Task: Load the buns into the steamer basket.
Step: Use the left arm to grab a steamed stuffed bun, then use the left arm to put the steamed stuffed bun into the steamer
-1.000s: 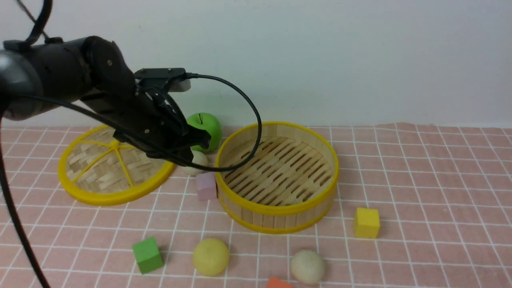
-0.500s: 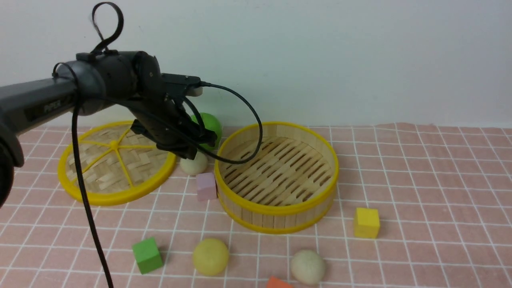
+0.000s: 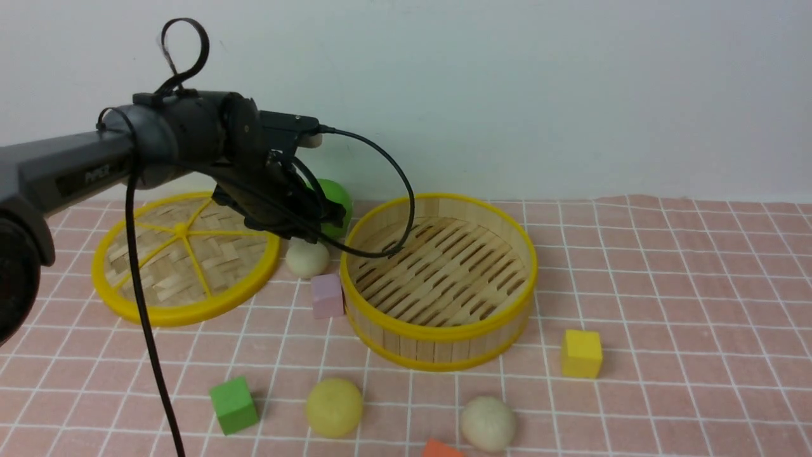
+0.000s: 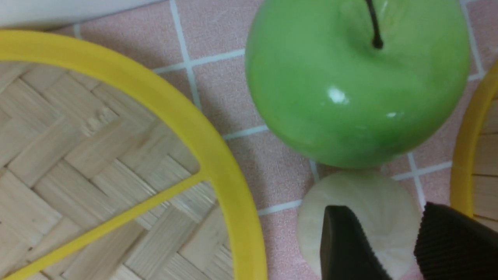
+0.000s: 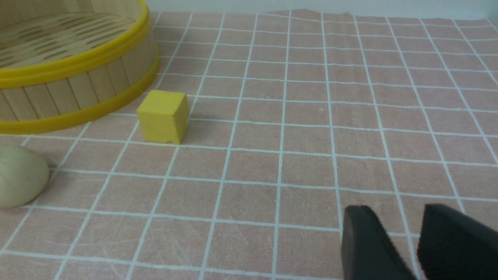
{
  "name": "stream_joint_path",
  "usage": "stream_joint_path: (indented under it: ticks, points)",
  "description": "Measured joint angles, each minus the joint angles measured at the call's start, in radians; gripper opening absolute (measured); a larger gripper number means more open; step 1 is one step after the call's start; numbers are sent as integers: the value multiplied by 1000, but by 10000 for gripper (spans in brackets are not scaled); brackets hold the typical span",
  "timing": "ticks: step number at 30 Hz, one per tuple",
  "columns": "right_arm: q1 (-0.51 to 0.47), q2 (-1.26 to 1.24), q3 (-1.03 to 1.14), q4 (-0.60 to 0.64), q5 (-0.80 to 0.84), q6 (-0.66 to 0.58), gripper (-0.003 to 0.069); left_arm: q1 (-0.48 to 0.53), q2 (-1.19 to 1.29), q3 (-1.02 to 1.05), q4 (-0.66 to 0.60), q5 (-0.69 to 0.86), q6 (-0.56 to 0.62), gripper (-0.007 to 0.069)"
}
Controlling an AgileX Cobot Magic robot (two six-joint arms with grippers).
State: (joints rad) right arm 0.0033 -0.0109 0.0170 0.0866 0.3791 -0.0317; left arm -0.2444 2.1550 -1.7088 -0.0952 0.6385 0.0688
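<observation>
An off-white, matte, round bun with fine pleat lines lies on the pink gridded surface directly beneath the left end effector, which stands spread apart, with the yellow-rimmed steamer basket just beside it.

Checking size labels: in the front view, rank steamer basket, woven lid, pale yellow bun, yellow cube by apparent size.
1. steamer basket
2. woven lid, nearly as wide
3. pale yellow bun
4. yellow cube; bun is nearer the camera, so unsure
</observation>
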Motion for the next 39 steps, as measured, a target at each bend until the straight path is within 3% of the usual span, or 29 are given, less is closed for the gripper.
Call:
stream_joint_path:
  ticks: [8,12,16,18,27,32,39]
  points:
    - [0,0,0,0,0,0,240,0,24,0,-1,-14,0,281]
    - [0,0,0,0,0,0,240,0,36,-4,-1,-13,0,232]
    - [0,0,0,0,0,0,240,0,38,-6,-1,18,0,48]
    - [0,0,0,-1,0,0,240,0,30,-6,-1,36,0,-1]
    - [0,0,0,-1,0,0,240,-5,-144,-6,-16,158,4,-6]
    - [0,0,0,-1,0,0,240,-79,-226,-6,-98,244,92,-6]
    - [0,0,0,-1,0,0,240,-173,-170,-6,-148,200,166,-6]
